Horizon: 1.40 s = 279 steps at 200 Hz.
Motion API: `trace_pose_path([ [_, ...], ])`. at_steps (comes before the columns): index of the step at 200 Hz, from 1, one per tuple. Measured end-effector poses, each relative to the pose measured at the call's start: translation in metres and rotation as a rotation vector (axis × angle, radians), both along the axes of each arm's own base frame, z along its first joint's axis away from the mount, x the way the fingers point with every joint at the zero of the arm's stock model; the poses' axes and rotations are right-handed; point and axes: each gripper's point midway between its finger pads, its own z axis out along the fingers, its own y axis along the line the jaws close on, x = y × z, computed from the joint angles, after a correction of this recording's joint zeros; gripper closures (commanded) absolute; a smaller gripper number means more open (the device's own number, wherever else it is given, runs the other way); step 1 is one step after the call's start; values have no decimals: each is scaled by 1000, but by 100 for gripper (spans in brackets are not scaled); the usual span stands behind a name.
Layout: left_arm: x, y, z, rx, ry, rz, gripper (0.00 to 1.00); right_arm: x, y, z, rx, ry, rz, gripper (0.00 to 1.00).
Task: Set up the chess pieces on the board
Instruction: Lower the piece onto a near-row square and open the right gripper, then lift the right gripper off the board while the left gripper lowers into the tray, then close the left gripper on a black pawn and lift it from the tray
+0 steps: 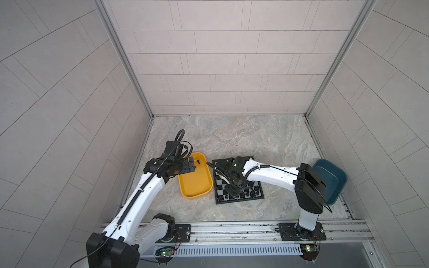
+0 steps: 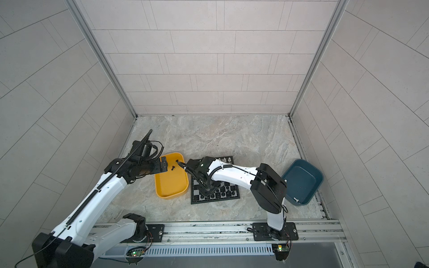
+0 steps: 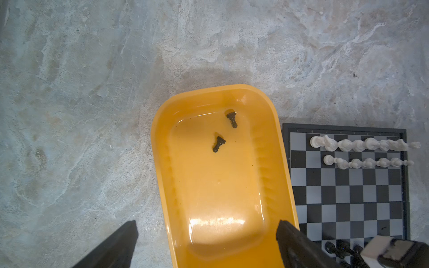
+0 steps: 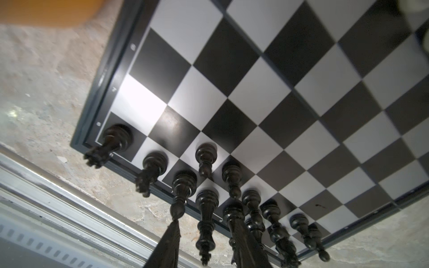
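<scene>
While the right gripper [image 4: 206,232] hangs low over the board's [image 1: 219,189] near edge, lower centre in both top views, its jaws stand partly apart around a tall piece [image 4: 205,215], with daylight on either side! Black pieces [image 1: 248,192] crowd the two near rows, upright. Just left of the board sits the tray [image 1: 195,185], and two loose pieces [image 3: 218,143], both black, lie tipped over in its far end. Over the tray's far left corner the left gripper [image 3: 207,225] hovers, jaws wide, nothing held. Farther back, white pieces [image 3: 357,145] line the board's two far rows. Well off to the right sits the bin [image 2: 301,181].
</scene>
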Motion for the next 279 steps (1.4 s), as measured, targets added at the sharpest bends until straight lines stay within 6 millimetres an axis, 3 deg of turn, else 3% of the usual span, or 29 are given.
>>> trace_pose_path([
  [30, 3, -13, -13, -48, 46, -35, 3, 18, -3, 43, 89, -99, -23, 38],
  [59, 12, -22, -40, -52, 157, -56, 16, 47, -25, 96, 255, -223, -128, 32],
  [67, 16, -23, -48, -44, 194, -58, 18, 53, -33, 106, 303, -249, -161, 30],
  [86, 29, -27, -66, -14, 293, -72, 33, 65, -54, 122, 407, -313, -242, 25],
  [102, 42, -31, -82, 1, 353, -88, 37, 64, -64, 127, 488, -361, -268, 18],
  [149, 51, -28, -122, 65, 484, -102, 44, 66, -82, 145, 667, -446, -312, 16],
  [205, 70, -27, -131, 106, 494, -104, 51, 71, -91, 140, 750, -437, -353, 19],
  [279, 73, -26, -142, 160, 524, -104, 64, 71, -89, 139, 792, -414, -355, 20],
])
